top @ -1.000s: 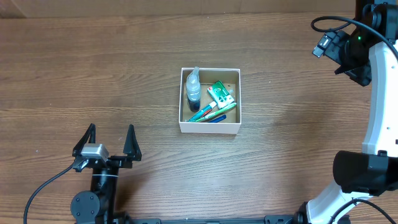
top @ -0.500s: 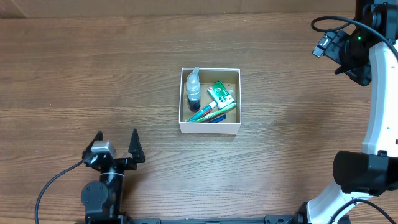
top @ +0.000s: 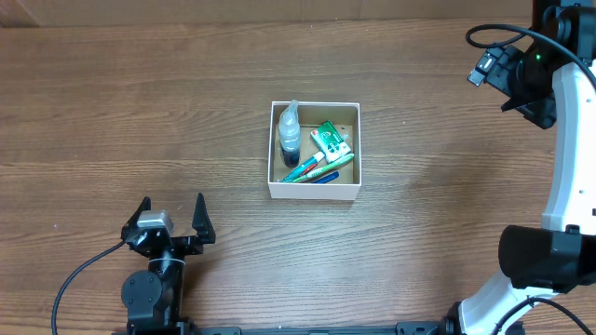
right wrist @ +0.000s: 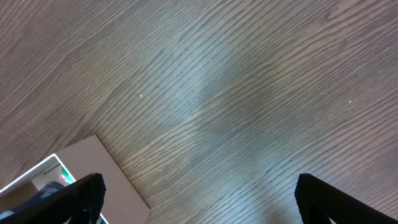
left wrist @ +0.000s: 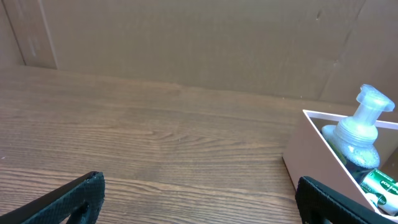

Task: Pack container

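The container [top: 314,192], a small white-walled box with a brown inside, sits mid-table. It holds a clear pump bottle [top: 291,128], a green packet [top: 331,141] and toothbrushes [top: 312,169]. My left gripper [top: 169,215] is open and empty near the front left of the table, well apart from the box. The left wrist view shows the box's wall [left wrist: 311,163] and the bottle [left wrist: 359,134] at the right, past my open fingers [left wrist: 200,198]. My right gripper [right wrist: 199,199] is open and empty, high at the far right; its view shows the box's corner [right wrist: 93,168].
A brown cardboard wall [left wrist: 186,43] stands behind the wooden table [top: 140,121]. The right arm's white column [top: 568,186] rises along the right edge. A black cable [top: 79,279] runs from the left gripper.
My left gripper drew back toward its base at the front and shifted slightly right one second ago, then held still. The right arm and the box have not moved.
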Tool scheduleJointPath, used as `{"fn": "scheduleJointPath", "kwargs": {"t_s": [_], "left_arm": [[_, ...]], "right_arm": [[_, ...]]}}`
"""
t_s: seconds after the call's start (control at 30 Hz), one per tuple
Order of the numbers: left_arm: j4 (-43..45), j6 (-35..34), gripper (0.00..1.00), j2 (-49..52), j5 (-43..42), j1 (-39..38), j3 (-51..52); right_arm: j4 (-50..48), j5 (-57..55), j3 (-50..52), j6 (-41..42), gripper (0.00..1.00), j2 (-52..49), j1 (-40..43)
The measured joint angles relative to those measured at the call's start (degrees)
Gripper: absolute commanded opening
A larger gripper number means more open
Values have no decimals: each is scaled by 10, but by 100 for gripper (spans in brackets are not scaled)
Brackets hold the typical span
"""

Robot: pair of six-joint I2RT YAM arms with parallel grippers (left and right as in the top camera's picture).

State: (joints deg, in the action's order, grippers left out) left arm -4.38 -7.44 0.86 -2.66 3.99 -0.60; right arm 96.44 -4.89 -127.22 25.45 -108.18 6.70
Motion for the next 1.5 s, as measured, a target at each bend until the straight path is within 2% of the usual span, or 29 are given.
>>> {"fn": "scheduleJointPath", "kwargs": {"t_s": [0.87, 1.03, 1.2, 1.5], "left_arm": [[0, 2, 100, 0, 2, 0, 0], [-1, 2, 100, 0, 4, 0, 0], [0, 2, 100, 0, 4, 0, 0], [-1, 2, 100, 0, 4, 0, 0]], "right_arm": [[-3, 0, 4, 0, 100, 20, -9], [-34, 0, 42, 0, 100, 137, -59], [-69, 5, 141, 0, 100, 320, -156], [-49, 5, 442, 0, 100, 586, -151]]}}
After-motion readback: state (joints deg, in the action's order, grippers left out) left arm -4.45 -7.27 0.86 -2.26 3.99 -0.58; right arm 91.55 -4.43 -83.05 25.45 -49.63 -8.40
